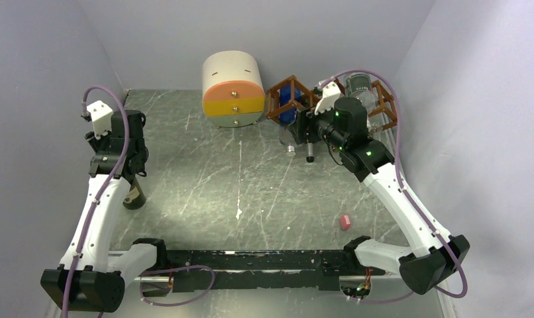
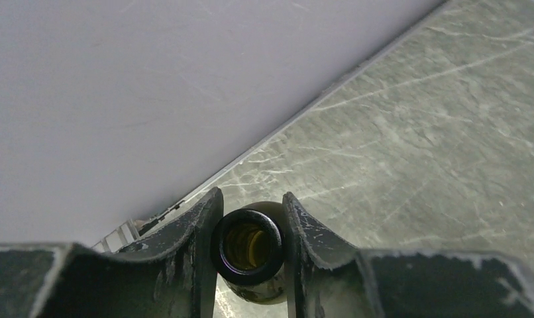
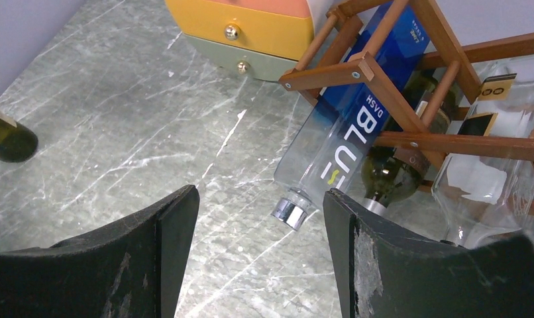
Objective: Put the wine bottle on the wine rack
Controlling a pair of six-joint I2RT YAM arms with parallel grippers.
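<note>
A dark green wine bottle stands upright on the table's left side. My left gripper is shut on its neck from the side. In the left wrist view the bottle's open mouth sits pinched between the two fingers. The reddish-brown wine rack stands at the back right and holds a blue-labelled clear bottle, a dark bottle and a clear bottle. My right gripper hangs open just in front of the wine rack, with nothing between its fingers. The wine bottle's base shows at the right wrist view's left edge.
A cream-and-orange rounded drawer cabinet stands left of the rack at the back. A small pink object lies on the marble table near the right arm. Grey walls close in the table on three sides.
</note>
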